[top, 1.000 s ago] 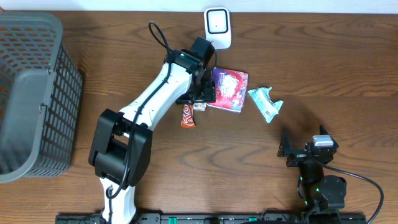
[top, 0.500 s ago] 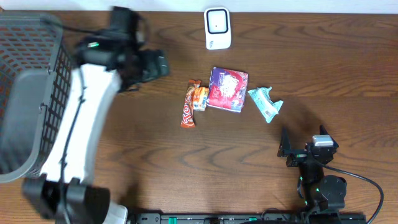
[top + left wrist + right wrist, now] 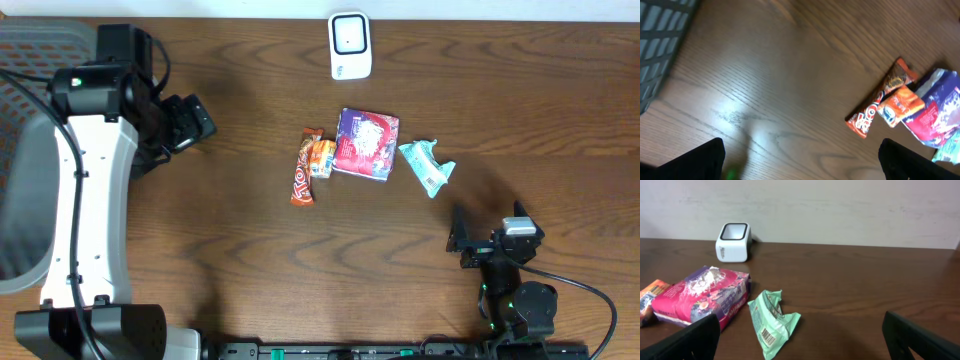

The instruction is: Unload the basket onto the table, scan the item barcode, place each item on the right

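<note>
Wooden table (image 3: 250, 270): left gripper (image 3: 190, 118) at ten o'clock, right gripper (image 3: 465, 235) at five, both wide apart, empty; crinkly mint wrapper (image 3: 426, 166) could slip, hiding its barcode (image 3: 770, 336).

White scanner (image 3: 350, 44) standing, purple packet (image 3: 367, 144), mint wrapper (image 3: 427, 166), orange bar (image 3: 302, 175) lying flat near it

Green packet (image 3: 774, 325) beside purple pack (image 3: 702, 297)

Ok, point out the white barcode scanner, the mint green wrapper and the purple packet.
white barcode scanner (image 3: 350, 44), overhead view, top face.
mint green wrapper (image 3: 772, 324), right wrist view, crumpled middle.
purple packet (image 3: 366, 143), overhead view, printed top face.
</note>
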`<state>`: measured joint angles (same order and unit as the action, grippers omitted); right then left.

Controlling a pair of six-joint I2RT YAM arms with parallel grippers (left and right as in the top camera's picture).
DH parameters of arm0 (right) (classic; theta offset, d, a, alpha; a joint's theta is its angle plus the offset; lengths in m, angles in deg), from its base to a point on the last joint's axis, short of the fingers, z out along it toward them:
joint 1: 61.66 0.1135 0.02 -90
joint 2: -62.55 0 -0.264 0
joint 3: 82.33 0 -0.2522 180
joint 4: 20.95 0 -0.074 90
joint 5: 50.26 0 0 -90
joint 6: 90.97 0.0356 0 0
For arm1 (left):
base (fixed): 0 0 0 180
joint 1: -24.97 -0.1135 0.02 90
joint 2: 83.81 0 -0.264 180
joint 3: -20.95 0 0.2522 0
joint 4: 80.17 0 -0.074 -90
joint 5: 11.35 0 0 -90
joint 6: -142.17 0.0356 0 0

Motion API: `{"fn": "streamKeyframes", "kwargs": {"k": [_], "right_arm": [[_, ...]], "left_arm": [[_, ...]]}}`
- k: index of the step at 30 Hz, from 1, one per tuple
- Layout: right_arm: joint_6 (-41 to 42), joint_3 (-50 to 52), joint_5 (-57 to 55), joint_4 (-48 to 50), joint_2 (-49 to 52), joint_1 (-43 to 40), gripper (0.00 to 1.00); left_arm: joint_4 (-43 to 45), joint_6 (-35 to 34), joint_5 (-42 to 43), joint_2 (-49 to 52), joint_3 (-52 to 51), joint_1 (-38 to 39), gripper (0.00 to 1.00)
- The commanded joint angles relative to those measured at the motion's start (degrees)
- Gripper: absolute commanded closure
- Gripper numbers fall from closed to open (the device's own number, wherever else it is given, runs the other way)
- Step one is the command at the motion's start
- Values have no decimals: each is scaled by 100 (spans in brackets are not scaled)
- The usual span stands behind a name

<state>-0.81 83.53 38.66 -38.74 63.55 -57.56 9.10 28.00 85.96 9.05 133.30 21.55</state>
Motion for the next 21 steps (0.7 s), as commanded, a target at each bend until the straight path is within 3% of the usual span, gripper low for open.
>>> {"fn": "streamKeyframes", "kwargs": {"k": [1, 9, 21], "right_arm": [[-2, 9, -107, 66, -24, 39, 1], [1895, 7, 1906, 1598, -24, 42, 1], [2533, 7, 1561, 4105, -24, 39, 1]], "left_arm": [[-50, -11, -96, 39, -76, -295, 2], [-101, -9, -94, 39, -76, -525, 2], [-101, -9, -94, 39, -76, -525, 2]]}}
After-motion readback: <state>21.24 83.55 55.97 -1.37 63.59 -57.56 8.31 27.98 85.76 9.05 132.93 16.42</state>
